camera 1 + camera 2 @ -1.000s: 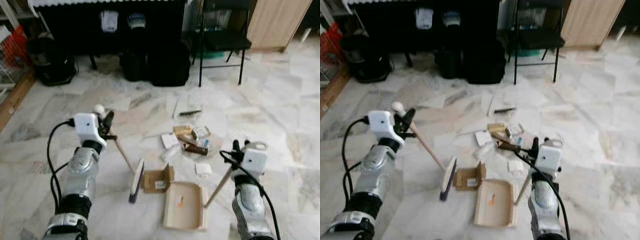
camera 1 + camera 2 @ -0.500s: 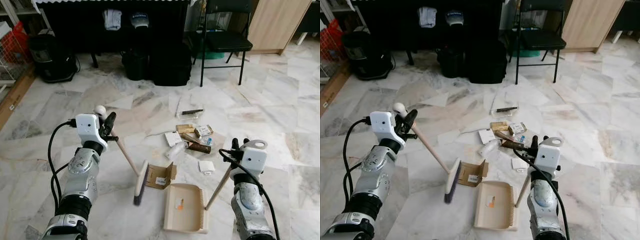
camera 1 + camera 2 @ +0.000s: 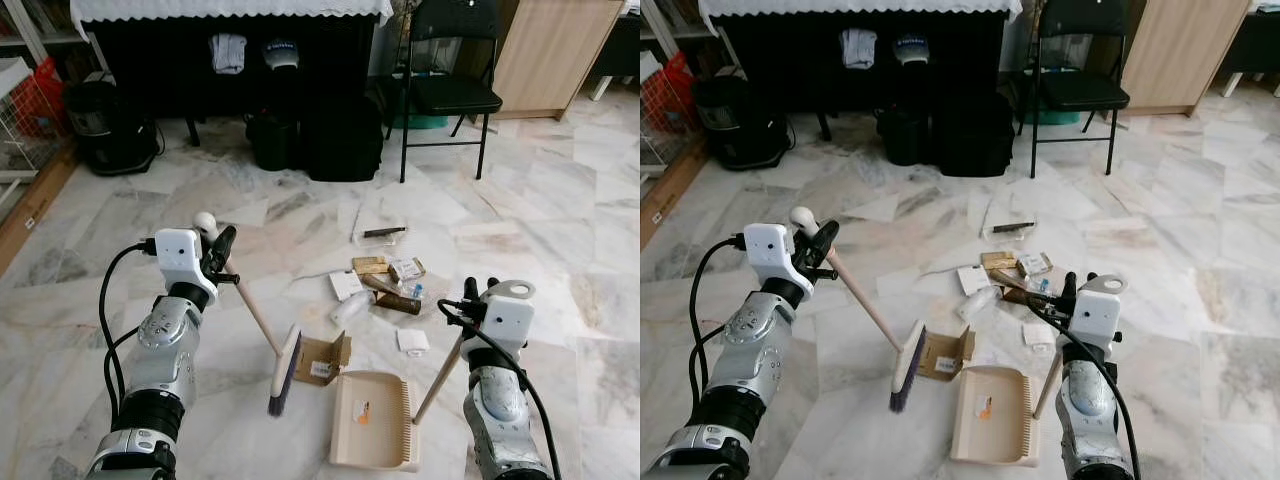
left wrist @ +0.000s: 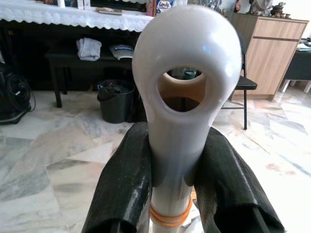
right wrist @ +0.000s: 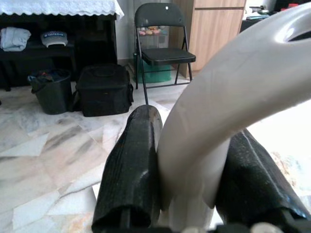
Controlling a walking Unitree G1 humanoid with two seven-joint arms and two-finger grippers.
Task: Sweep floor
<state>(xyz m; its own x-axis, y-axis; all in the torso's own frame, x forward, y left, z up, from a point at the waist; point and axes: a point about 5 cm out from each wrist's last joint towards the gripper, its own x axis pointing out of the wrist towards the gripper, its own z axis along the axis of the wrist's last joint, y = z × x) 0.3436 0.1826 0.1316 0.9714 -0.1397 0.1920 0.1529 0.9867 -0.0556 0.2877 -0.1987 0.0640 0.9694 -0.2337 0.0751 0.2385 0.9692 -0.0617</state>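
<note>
The broom (image 3: 262, 322), light and stiff, slants from the left tool (image 3: 216, 252), clamped high on its handle, down to the floor (image 3: 560, 210). The right tool (image 3: 478, 296) grips the dustpan (image 3: 372, 430) handle; gripping lower would steady strokes.

My fingers (image 4: 121, 189) are black, closed around the broom (image 3: 281, 362) with its white handle tip and tan wooden shaft. The dustpan (image 3: 372, 420) is beige. The floor (image 3: 560, 230) is grey-veined white marble. The folding chair (image 3: 445, 75) is black.
</note>
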